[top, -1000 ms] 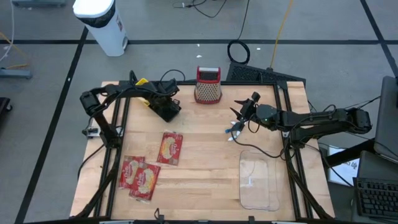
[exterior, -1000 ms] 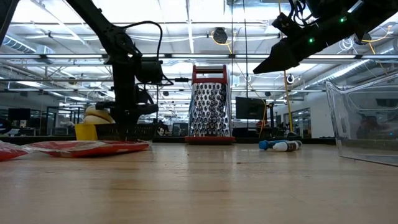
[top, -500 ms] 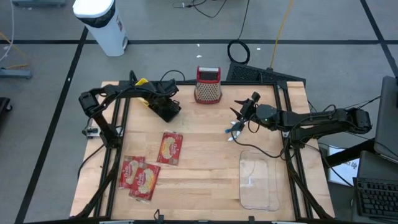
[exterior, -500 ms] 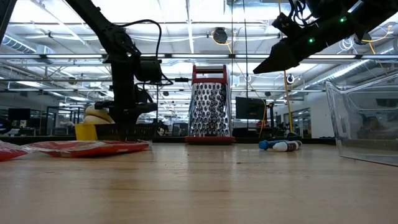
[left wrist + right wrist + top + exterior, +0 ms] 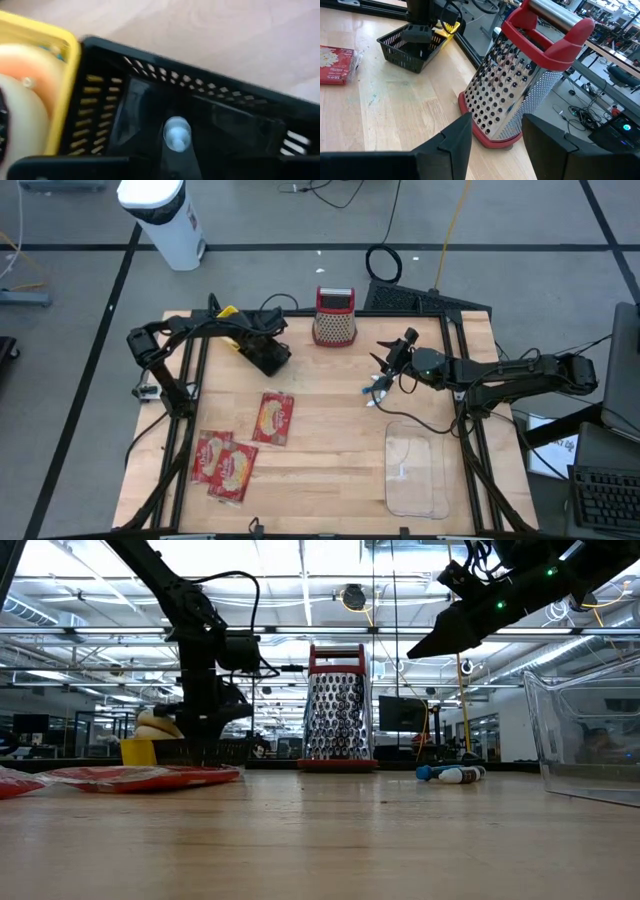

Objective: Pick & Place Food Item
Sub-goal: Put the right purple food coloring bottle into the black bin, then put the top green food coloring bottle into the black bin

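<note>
Left gripper [image 5: 268, 356] hangs down in the black plastic mesh basket [image 5: 266, 358] at the table's far left; its fingers stand slightly open. Right gripper [image 5: 383, 367], spread and empty, hovers near the perforated steel grater [image 5: 334, 318] with its red handle. Three glossy red food packets [image 5: 273, 418] lie flat on the pale wood-plank table [image 5: 330, 435], left of a clear tub [image 5: 415, 468]. Grey floor surrounds.
</note>
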You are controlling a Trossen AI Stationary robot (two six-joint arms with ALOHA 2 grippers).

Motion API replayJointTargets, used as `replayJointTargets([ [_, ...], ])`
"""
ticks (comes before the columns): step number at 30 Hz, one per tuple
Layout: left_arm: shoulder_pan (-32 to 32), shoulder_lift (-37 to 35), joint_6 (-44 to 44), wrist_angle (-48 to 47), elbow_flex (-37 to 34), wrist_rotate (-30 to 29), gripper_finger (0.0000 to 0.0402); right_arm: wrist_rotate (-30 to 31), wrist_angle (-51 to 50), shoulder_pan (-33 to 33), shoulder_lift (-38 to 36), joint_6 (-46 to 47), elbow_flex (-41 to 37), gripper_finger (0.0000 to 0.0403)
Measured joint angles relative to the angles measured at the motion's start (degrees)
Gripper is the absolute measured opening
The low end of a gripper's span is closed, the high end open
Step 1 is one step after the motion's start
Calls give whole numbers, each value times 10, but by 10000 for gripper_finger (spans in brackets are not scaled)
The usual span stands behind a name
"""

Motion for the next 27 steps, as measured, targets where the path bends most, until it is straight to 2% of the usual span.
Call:
replayJointTargets([
  [7, -7, 1, -3, 0, -1, 0, 171, 0, 0, 0, 0, 0, 0, 160],
  [12, -7, -1, -3, -1, -1, -1, 198, 0, 0, 0, 0, 0, 0, 160],
  [18, -11, -38, -3, -1, -1, -30, 202, 0, 0, 0, 0, 0, 0, 160],
  [27, -48, -148, -1, 25, 0, -35, 191, 0, -7, 0, 0, 9, 0, 160],
])
